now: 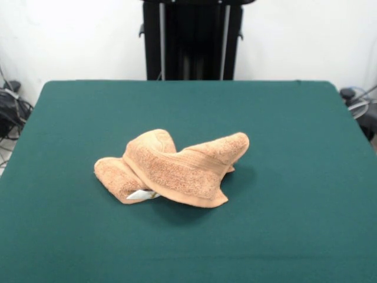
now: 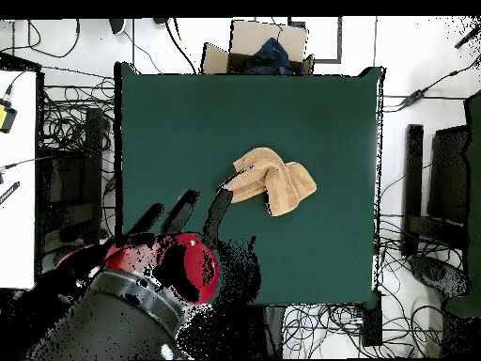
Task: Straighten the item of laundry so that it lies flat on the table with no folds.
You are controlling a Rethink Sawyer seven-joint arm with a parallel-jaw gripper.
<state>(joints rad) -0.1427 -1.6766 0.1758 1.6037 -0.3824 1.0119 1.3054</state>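
One towel point(image 1: 177, 169) lies bunched, folded over itself, near centre of green table point(image 1: 294, 147); white tag point(image 1: 143, 194) pokes out at its 7 o'clock in front view. Overhead view: towel point(image 2: 275, 180) sits at roughly 1 o'clock from red-and-black arm point(image 2: 160, 273); gripper not made out, jaw state cannot be told. Cardboard box point(image 2: 258, 52) beyond far table edge; cables point(image 2: 66, 122) on floor around. Bare felt on all sides of towel.

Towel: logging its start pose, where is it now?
Front view: the towel lies crumpled near the table's middle. Overhead: slightly right of centre.
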